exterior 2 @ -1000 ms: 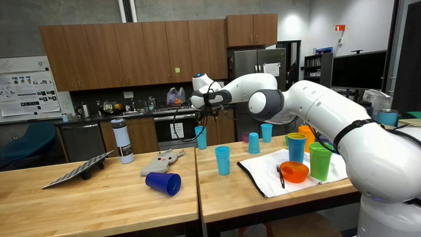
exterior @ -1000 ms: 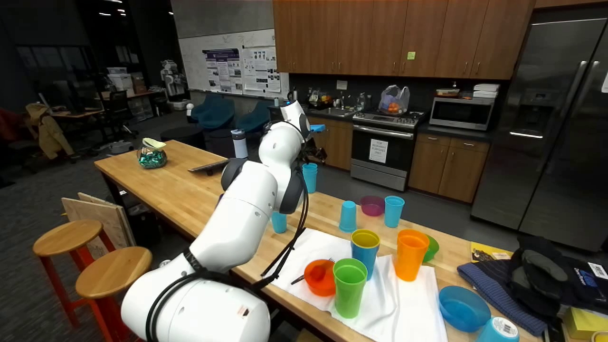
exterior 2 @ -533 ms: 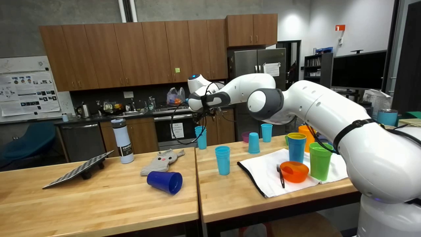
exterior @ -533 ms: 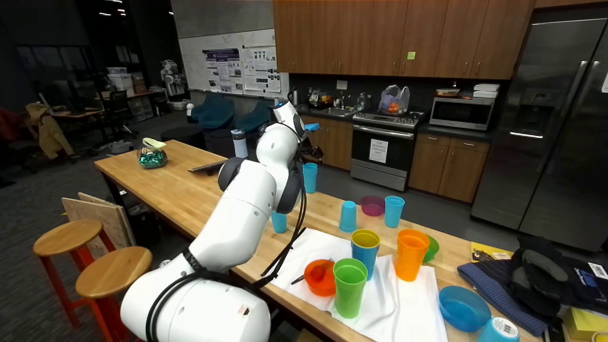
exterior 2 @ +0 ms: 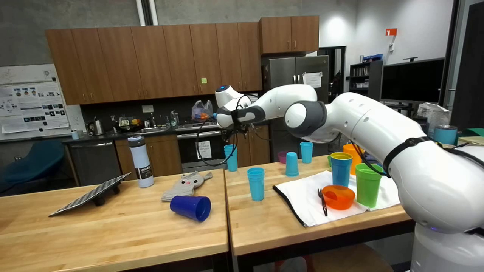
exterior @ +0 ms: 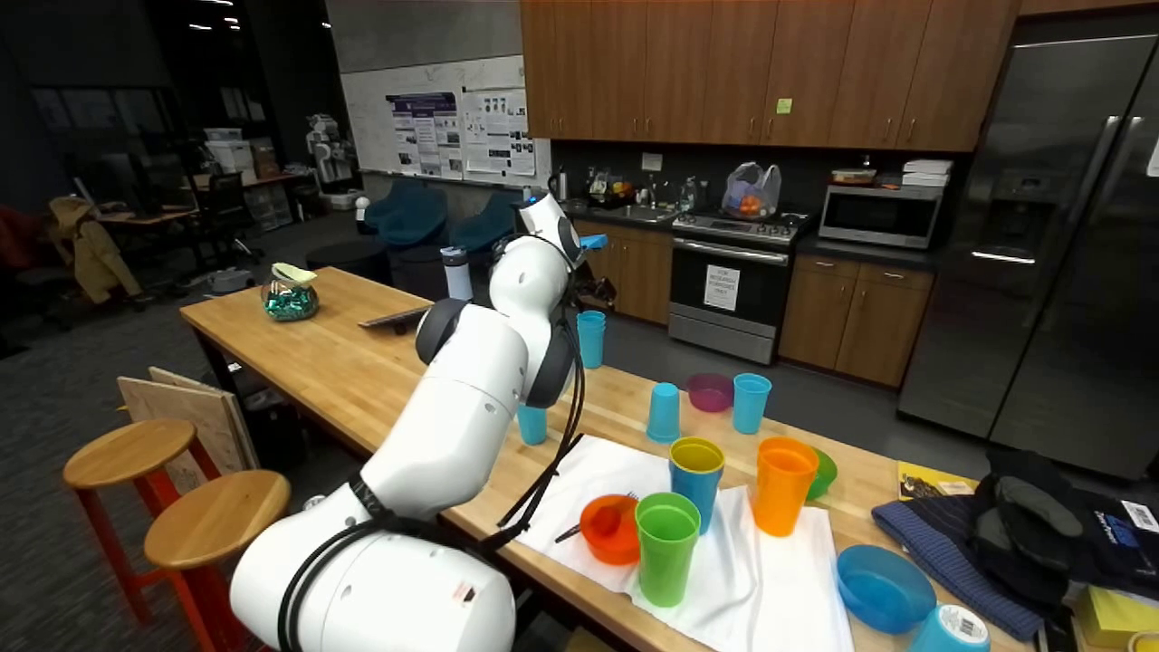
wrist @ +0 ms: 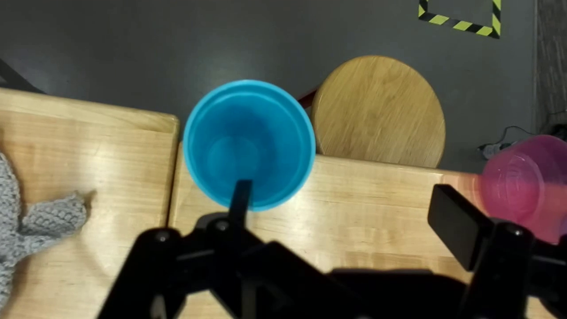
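Hovering, the tool (wrist: 344,201) partly hides a blue cup (wrist: 248,141).

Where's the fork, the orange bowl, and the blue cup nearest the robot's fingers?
Fork (exterior 2: 324,206), in an exterior view: its handle.
Orange bowl (exterior 2: 339,201), in an exterior view: its front wall.
Blue cup (wrist: 249,142), in the wrist view: its inside.

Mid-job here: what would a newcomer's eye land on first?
Probably the white robot arm, stretched over the wooden table in both exterior views. In the wrist view, the bright light-blue cup stands out near the table's edge, with the open gripper partly in front. Next would likely come the orange bowl and green cup on the white cloth.
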Available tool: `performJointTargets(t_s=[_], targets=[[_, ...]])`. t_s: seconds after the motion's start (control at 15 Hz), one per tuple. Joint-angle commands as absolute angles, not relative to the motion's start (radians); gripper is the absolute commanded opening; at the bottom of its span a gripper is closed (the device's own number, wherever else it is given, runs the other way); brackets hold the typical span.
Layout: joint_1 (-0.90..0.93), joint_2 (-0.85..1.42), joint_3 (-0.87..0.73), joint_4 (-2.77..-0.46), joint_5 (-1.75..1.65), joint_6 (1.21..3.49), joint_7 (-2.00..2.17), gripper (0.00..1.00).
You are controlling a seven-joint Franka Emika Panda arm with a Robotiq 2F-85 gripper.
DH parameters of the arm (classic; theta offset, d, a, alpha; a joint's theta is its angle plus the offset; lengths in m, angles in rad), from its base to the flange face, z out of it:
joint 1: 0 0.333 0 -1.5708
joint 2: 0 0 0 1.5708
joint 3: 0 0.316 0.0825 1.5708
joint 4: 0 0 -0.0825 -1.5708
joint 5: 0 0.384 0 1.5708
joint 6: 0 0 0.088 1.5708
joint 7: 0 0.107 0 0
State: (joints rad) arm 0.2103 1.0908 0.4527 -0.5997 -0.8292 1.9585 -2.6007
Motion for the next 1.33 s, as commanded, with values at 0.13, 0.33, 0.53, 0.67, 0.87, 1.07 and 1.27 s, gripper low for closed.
performJointTargets(t_s=[0.13, 0.33, 0.53, 0.67, 0.87, 1.07, 1.27], targets=[[0.187, 1.100, 0.486, -0.604, -0.850, 1.964, -2.601, 1.00], [0.182, 1.106, 0.494, -0.605, -0.851, 1.968, -2.601, 1.00], [0.182, 1.108, 0.497, -0.605, -0.858, 1.968, -2.601, 1.00], [0.180, 1.107, 0.502, -0.607, -0.864, 1.969, -2.601, 1.00], [0.178, 1.108, 0.509, -0.608, -0.877, 1.969, -2.601, 1.00], [0.174, 1.110, 0.515, -0.609, -0.884, 1.971, -2.601, 1.00], [0.176, 1.123, 0.512, -0.586, -0.885, 1.970, -2.601, 1.00]])
